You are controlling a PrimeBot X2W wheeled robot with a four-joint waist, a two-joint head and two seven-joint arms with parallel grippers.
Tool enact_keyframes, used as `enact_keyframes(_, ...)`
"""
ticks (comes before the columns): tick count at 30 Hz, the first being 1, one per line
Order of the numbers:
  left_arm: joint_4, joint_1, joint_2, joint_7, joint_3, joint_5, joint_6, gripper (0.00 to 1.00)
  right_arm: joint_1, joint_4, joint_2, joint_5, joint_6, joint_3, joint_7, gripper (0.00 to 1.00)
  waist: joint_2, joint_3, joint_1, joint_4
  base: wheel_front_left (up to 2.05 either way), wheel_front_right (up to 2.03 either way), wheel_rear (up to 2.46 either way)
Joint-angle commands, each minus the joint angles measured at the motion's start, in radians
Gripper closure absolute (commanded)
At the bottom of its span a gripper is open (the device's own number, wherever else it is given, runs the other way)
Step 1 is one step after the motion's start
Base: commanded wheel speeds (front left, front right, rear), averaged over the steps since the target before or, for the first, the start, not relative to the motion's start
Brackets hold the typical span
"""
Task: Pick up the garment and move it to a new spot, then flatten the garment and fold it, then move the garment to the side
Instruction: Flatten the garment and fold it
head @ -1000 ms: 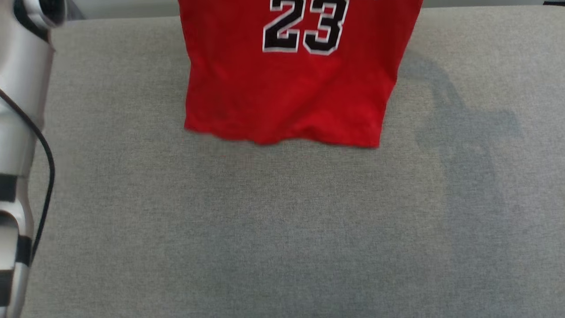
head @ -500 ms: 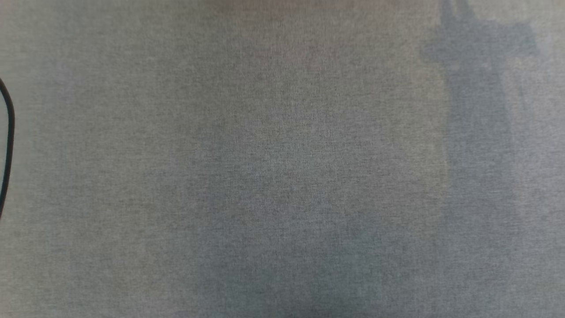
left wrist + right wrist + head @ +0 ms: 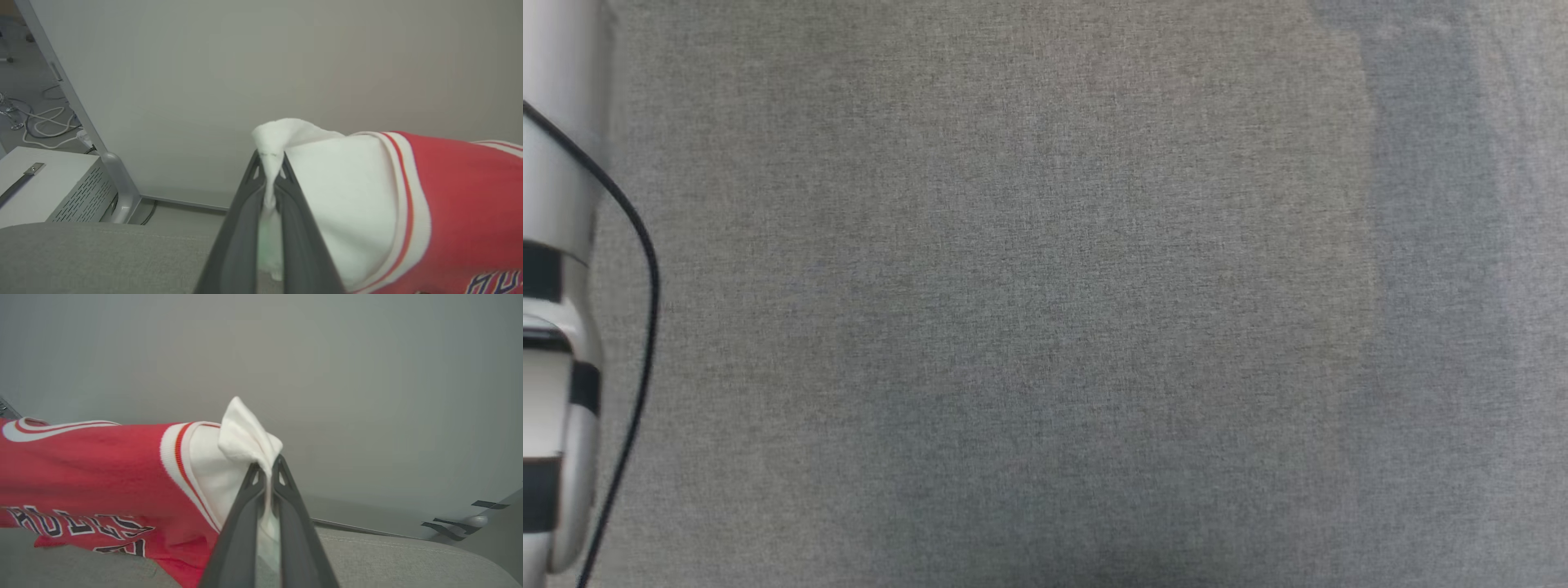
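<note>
The garment (image 3: 457,196) is a red jersey with white sleeve ends and red-and-white stripe trim. It hangs spread between my two grippers above the grey surface. My left gripper (image 3: 269,161) is shut on the tip of one white sleeve. Across the shirt, my right gripper (image 3: 267,469) is shut on the other white sleeve (image 3: 241,445). Black white-outlined letters (image 3: 77,526) run across the red body in the right wrist view. My pale left forearm (image 3: 556,286) with its black cable stands at the left edge of the head view.
A grey fabric surface (image 3: 1045,310) spreads under the head camera, with an arm's shadow (image 3: 1429,204) along its right side. A plain pale wall (image 3: 245,73) rises behind it. A white slotted box (image 3: 53,188) and loose cables (image 3: 45,126) lie on the floor beyond the surface's edge.
The head view has swung down: the hanging red shirt with its numerals has left the top of the picture. The left forearm slipped out of view and is back at the left edge.
</note>
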Motion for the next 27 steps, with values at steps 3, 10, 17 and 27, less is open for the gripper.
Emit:
enact_keyframes(3, 0.029, 0.095, -0.010, -0.004, 0.010, -0.035, -0.039, 1.00, 0.098, -0.041, -0.028, 0.062, -0.002, 0.053, -0.026, 1.00, 0.0000, -0.018, -0.0002, 0.007, 0.00, 0.00, 0.00)
enact_keyframes(10, 0.034, 0.348, -0.039, -0.062, 0.011, -0.079, -0.096, 1.00, 0.368, -0.151, -0.100, 0.193, -0.002, 0.136, -0.074, 1.00, 0.0000, -0.097, -0.0002, 0.030, 0.00, 0.00, 0.00)
enact_keyframes(17, -0.045, 0.576, -0.032, -0.104, 0.005, -0.087, -0.109, 1.00, 0.661, -0.295, -0.165, 0.273, -0.002, 0.170, -0.095, 1.00, 0.0000, -0.188, -0.0002, 0.039, 0.00, 0.00, 0.00)
enact_keyframes(27, -0.313, 0.942, 0.041, -0.065, 0.003, -0.108, -0.031, 1.00, 1.079, -0.537, -0.200, 0.271, -0.002, 0.051, -0.053, 1.00, 0.0000, -0.359, -0.0002, 0.029, 0.00, 0.00, 0.00)
